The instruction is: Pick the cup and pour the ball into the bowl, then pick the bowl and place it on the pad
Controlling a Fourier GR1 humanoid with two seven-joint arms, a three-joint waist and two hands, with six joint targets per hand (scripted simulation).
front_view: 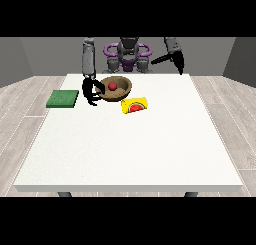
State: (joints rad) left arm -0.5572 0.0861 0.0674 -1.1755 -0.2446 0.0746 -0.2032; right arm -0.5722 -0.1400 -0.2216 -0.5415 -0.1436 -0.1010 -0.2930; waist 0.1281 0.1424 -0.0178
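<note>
Front view, reading from the left: I see the green pad lying flat at the table's far left edge, with nothing on it. Just right of the pad, only a small gap from it, the hand at the view's left hangs down from its grey forearm at the left rim of the brown bowl. Its dark fingers curl toward that rim and seem to touch it, though from this distance I cannot tell for sure that they grip the bowl. The bowl sits on the far part of the table, tilted a little, and the red ball lies inside it. Just right and nearer to me, the yellow cup with a watermelon picture lies on its side on the table, close to the bowl. Farther right, the hand at the view's right is held above the table's far edge, away from everything; I cannot tell how its fingers are set.
</note>
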